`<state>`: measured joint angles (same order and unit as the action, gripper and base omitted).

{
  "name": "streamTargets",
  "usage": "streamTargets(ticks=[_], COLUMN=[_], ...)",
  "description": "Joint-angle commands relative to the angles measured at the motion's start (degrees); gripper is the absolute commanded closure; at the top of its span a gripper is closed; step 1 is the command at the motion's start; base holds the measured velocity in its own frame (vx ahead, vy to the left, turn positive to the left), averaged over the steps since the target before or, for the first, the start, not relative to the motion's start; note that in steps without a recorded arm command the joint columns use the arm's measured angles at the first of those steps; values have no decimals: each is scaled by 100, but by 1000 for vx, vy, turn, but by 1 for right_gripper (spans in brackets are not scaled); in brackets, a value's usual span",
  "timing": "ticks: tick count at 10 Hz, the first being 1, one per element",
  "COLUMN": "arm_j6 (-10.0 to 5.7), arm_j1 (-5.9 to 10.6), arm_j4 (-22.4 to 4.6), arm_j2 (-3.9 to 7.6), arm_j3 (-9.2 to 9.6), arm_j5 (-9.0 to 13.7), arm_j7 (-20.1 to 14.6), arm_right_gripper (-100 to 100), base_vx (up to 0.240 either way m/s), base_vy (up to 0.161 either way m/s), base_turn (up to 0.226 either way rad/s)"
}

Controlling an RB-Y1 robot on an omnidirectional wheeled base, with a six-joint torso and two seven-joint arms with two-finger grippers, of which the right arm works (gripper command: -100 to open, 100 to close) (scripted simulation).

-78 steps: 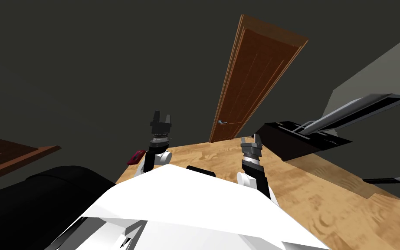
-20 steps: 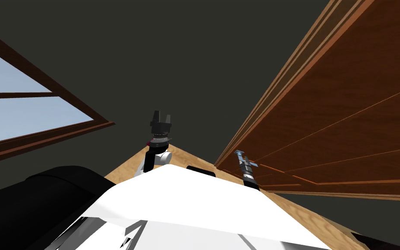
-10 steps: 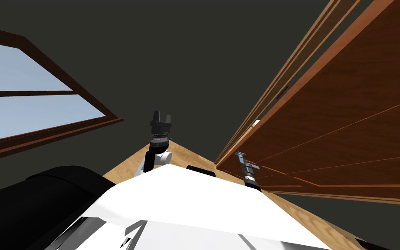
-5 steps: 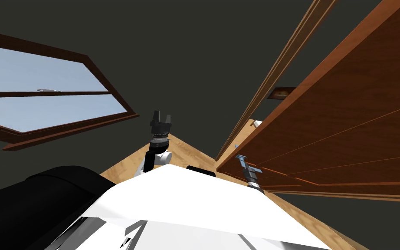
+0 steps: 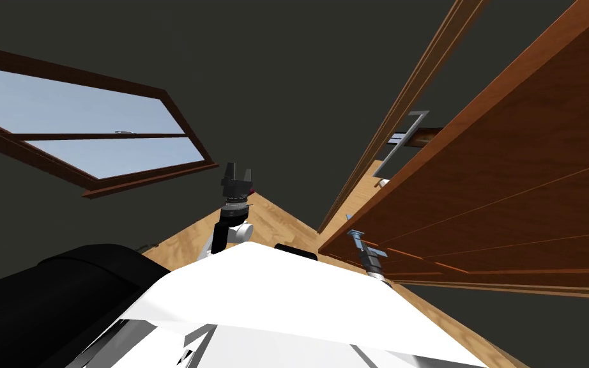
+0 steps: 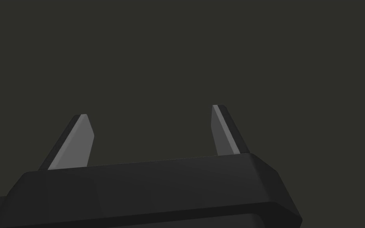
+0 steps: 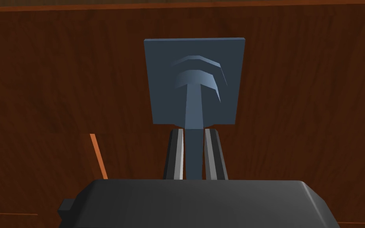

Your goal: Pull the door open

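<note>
Since the earlier views the door (image 5: 510,179) has swung farther off its door frame (image 5: 414,96). Our own turn has also carried the window (image 5: 95,115) toward the middle of the head view.

Nearest us, the right gripper (image 7: 194,132) is clamped on the door's blue-grey lever handle (image 7: 194,111), both blades pressed to its sides just below the square backplate (image 7: 166,79). The latch looks free and the pull seems to be working, so we judge the task well under way, though the opening is still narrow.

The left gripper (image 6: 150,111) is raised ahead of our chest, above the wooden floor (image 5: 274,220), with its blades apart and holding nothing.

Farther on, through the gap, a grey metal frame (image 5: 397,138) shows. What stands in the way is ourselves: the door swings toward our base, so we would need to keep backing off.
</note>
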<state>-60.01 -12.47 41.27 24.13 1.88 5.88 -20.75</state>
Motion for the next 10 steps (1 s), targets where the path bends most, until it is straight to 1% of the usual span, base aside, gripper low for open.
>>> streamTargets(ticks=[1, 3, 4, 7, 8, 9, 10], arm_j6=[-134, -302, -429, -657, -623, -746, -797], arm_j1=[-61, -126, -174, -262, -203, -238, -251], arm_j4=[-48, -119, -171, -267, -298, -387, -418], arm_j2=[35, 98, 145, 230, 190, 214, 228], arm_j3=[39, 77, 106, 158, 158, 182, 189], arm_j5=[-16, -28, -38, -54, -59, -66, -67], arm_j7=[-46, -110, -157, -243, -213, -245, -259], arm_right_gripper=[100, 100, 100, 100, 100, 100, 100], base_vx=[-228, -210, -224, -232, -113, -152, -249], base_vy=[-74, -56, -68, -65, -10, -31, -93], base_turn=[171, 145, 210, 173, 22, 200, 220])
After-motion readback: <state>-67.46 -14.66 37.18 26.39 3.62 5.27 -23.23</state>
